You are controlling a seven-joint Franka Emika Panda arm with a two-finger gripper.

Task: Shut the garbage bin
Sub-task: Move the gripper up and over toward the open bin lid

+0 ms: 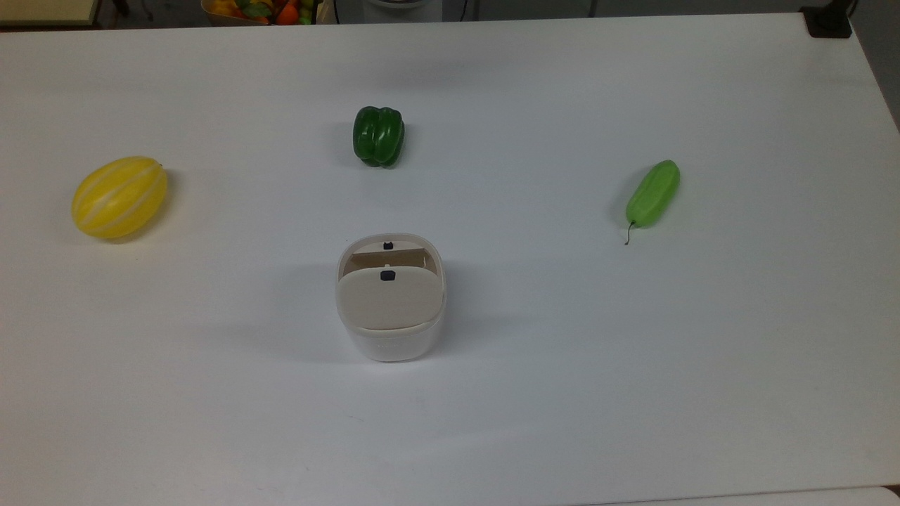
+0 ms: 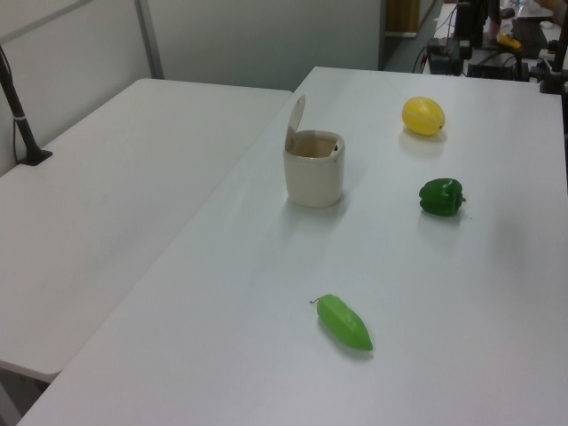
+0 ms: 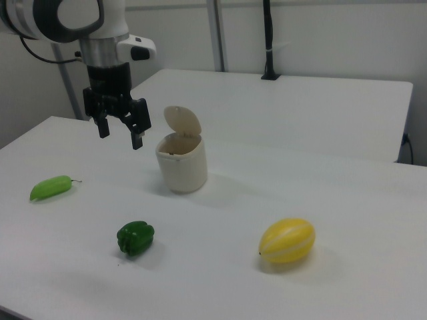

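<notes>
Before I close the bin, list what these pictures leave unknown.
- Inside of the garbage bin: the raised lid covers most of the opening in the top view; the left and right views see only the rim.
- Basket of colourful produce: cut off by the top view's upper edge.
- Arm above the claw: cut off by the right view's upper left corner.

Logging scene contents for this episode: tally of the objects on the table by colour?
Green: 2, pepper and pod
Yellow: 1, melon
White and beige: 1, bin, lid up
Total: 4
</notes>
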